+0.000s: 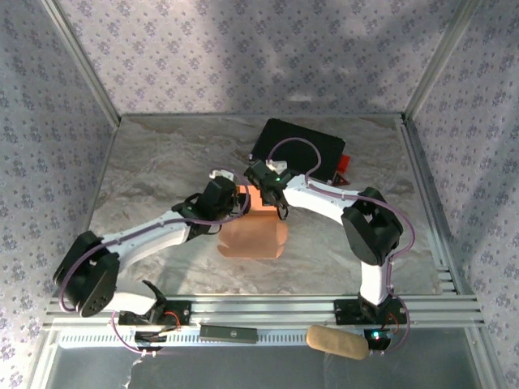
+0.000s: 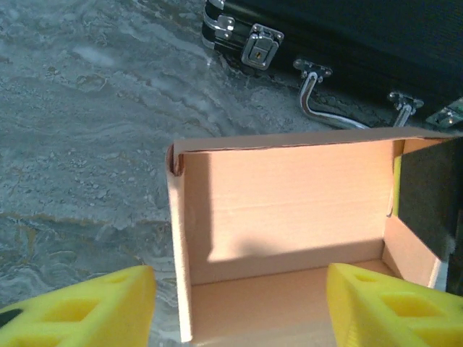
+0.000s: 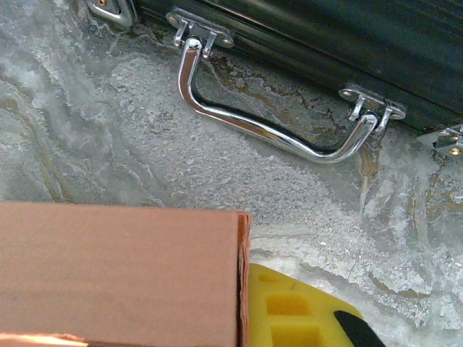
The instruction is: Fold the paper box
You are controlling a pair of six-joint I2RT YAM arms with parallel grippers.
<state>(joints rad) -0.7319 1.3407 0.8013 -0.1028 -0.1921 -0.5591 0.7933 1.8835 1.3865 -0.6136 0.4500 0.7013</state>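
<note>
The paper box (image 1: 253, 231) sits mid-desk (image 1: 154, 162), open-topped, its long axis running crosswise between the two arms. The left fingers (image 2: 101, 307) stand wide over its left edge, holding nothing. One of the right fingers (image 3: 289, 311) lies just beside the box's far corner; it and its mate pinch the box's wall. The black case (image 3: 325, 43) crowds the far side, while open desk lies leftward.

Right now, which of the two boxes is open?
The orange paper box: its top is open, and the left wrist view looks straight down into it. The black case behind it is closed, with its latch down.
</note>
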